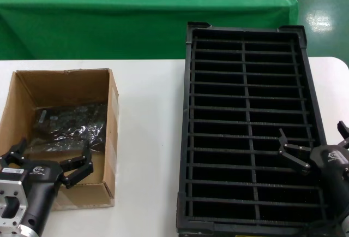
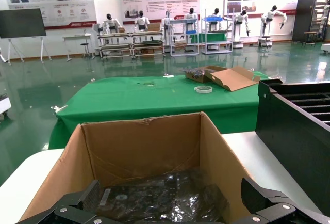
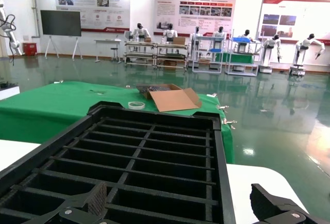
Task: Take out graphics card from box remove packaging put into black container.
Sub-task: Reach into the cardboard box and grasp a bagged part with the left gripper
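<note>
The left gripper (image 1: 50, 160) hangs over the near end of the box (image 1: 112, 138), its two dark fingers spread wide and holding nothing; in the left wrist view the fingertips (image 2: 90, 195) sit low at either side of the box's opening, with the bagged contents between and beyond them. Inside the box, on its floor toward the far wall, lies the graphics card (image 1: 68, 125), still wrapped in its packaging (image 2: 165, 198), a crinkly greyish film through which the dark board shows only dimly. The right gripper (image 1: 316, 149) waits well away from the box, over the near right part of the black container (image 1: 245, 29), its fingers also apart and empty; from its own wrist camera the ribbed slots run away from it with nothing visible in them. The container stands just to the right of the box on the white table (image 1: 147, 111), apart from it. By the look of it the task is at its very first step, the reach into the box, with no grasp made yet. The next move likely calls for lowering the left gripper farther into the box and forward onto the bag, then closing on card and film together; the slippery wrap and the close cardboard walls could make that grip awkward.
</note>
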Motion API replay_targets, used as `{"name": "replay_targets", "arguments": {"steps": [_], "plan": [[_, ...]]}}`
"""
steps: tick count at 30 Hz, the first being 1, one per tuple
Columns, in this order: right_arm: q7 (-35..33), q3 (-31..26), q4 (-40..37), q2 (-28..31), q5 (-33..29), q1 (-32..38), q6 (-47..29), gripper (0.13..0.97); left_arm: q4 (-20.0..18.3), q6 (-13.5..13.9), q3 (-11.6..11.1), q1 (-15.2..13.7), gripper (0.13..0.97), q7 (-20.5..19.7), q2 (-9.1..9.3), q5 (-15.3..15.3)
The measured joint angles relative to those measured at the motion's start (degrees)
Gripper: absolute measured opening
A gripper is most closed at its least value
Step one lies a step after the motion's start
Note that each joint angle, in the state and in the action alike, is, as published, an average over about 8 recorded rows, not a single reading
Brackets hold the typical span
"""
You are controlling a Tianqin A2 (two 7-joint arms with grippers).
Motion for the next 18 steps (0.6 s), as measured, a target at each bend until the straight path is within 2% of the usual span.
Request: {"name": "replay_targets", "arguments": {"steps": [11,15,18], "plan": [[0.0,0.0,0.0,0.0,0.0,0.0,0.0,0.966,0.0,0.2,-0.2,0.0,0.966,0.2,0.07,0.1],[0.0,0.0,0.0,0.0,0.0,0.0,0.0,0.966,0.2,1.7,-0.9,-0.7,0.966,2.0,-0.07,0.7],[0.0,0.0,0.0,0.0,0.0,0.0,0.0,0.966,0.9,3.6,-1.0,-2.2,0.966,3.9,-1.48,2.0]]}}
